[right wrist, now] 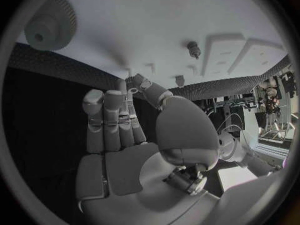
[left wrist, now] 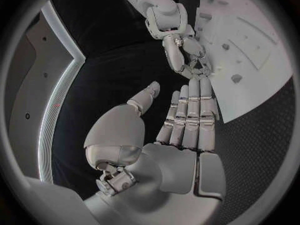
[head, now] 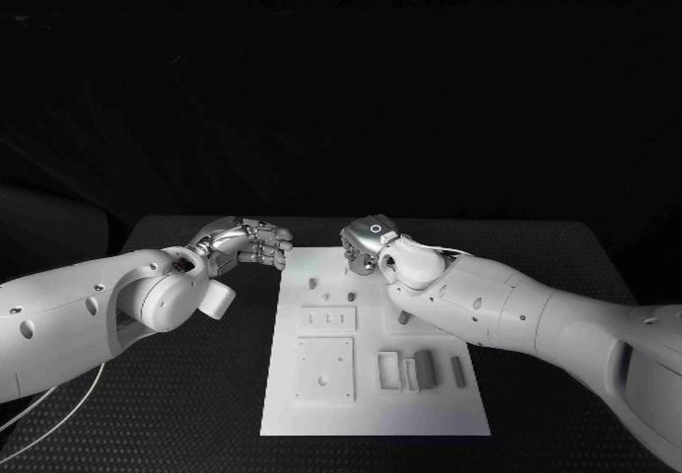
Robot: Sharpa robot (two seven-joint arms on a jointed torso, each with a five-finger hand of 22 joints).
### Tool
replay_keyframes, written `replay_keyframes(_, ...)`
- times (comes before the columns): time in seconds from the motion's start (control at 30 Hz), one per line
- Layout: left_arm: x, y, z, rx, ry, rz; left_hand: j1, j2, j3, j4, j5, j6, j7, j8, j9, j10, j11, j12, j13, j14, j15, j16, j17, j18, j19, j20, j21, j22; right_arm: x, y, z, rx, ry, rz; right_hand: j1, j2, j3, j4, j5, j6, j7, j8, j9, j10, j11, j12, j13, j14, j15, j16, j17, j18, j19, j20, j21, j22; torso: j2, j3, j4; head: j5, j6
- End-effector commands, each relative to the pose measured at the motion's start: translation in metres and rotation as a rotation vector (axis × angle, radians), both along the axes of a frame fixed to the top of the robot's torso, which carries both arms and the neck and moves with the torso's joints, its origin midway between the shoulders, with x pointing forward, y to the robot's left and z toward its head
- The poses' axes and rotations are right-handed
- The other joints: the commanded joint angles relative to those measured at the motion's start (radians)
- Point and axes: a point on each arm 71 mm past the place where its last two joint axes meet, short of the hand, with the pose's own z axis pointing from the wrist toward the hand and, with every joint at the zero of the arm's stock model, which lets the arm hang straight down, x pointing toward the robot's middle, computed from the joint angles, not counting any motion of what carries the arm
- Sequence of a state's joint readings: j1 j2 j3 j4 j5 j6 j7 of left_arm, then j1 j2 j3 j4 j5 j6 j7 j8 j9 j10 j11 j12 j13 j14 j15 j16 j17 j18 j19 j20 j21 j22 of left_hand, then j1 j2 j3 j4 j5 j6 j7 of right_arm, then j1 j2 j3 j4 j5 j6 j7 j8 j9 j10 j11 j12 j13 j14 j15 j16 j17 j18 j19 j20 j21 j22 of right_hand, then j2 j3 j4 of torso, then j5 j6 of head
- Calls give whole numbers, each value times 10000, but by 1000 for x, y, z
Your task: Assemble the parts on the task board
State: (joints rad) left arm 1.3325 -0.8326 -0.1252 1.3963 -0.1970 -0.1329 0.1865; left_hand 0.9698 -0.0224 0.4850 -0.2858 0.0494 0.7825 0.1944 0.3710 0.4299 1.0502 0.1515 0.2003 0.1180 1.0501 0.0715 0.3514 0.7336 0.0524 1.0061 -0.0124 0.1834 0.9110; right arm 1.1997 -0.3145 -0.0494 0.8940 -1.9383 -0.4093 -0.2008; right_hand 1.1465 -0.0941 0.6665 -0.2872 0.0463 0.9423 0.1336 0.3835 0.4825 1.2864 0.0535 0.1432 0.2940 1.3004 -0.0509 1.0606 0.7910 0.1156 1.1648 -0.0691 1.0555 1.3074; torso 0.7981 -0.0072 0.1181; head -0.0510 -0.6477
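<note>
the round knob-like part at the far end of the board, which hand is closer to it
Right. The right hand hovers over the task board's far end, with the round part nearby. The left hand is beyond the board's left edge.

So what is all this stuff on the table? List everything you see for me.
Black textured table: one, under everything.
White rectangular task board: one, mid-table, between the arms.
Grey upright block parts: several, near end of the board, toward the right arm's side.
Small grey peg parts: a few, standing near the board's far end.
Raised white square plates: two, on the board's left half.
Round ribbed knob: one, pale, on the board, seen in the right wrist view.
Left hand: silver, empty, at the board's far left corner.
Right hand: silver, holding a small part, over the board's far end.
</note>
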Motion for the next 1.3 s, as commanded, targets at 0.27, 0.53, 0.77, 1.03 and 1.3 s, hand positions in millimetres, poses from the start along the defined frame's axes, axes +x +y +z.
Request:
replay_keyframes(0.27, 0, -2, 2, -40, -60, -119, -101, -15, -69, -8, 6, -15, 25, -25, -14, 73, -13, -73, -4, 22, 62, -69, 19, 106, 15, -67, -49, -10, 1, -2, 0, -93, -64, 46, 27, -76, 55, -4, 21, 54, -9, 54, 10, -23, 2, -14, 24, -10, -62, 63, -11, 1462, 45, -30, 46, 166, -14, -9, -9, 48, -45)
replay_keyframes(0.53, 0, -2, 2, -39, -59, -118, -104, -17, -70, -6, 6, -15, 25, -26, -15, 76, -13, -80, -4, 24, 61, -74, 25, 102, 17, -69, -52, -10, 3, -4, -1, -148, -37, -5, 19, -74, 58, -3, 21, 56, -8, 52, 11, -24, 3, -17, 32, -10, -62, 64, -12, 1462, 45, -33, 46, 166, -7, -9, -19, 72, -55)
replay_keyframes(0.77, 0, -3, 2, -47, -63, -146, -105, -15, -70, -4, 6, -14, 25, -26, -15, 79, -13, -85, -3, 25, 61, -79, 29, 100, 20, -70, -55, -10, 3, -2, -1, -153, -12, -8, 9, -78, 57, -1, 21, 56, -7, 50, 11, -25, 4, -20, 38, -11, -61, 64, -13, 1462, 44, -34, 45, 165, 2, -21, 2, 96, -64)
replay_keyframes(1.03, 1, -2, 2, -29, -62, -108, -106, -14, -70, -4, 6, -13, 25, -27, -16, 84, -13, -91, -2, 27, 61, -85, 35, 98, 21, -72, -59, -10, 2, 1, 0, -86, -48, 44, -3, -77, 58, 2, 21, 55, -6, 47, 11, -27, 5, -24, 46, -12, -59, 63, -15, 1462, 44, -36, 44, 164, 1, -5, -33, 127, -112)
replay_keyframes(1.3, 1, -2, 2, -26, -61, -114, -105, -13, -70, -4, 6, -11, 25, -27, -16, 87, -14, -96, -1, 29, 60, -91, 40, 96, 22, -74, -63, -9, 1, 3, -1, -94, 42, 90, -7, -74, 63, 0, 21, 55, -7, 45, 11, -29, 6, -27, 53, -12, -58, 63, -17, 1462, 43, -39, 42, 162, 4, -3, -33, 133, -117)
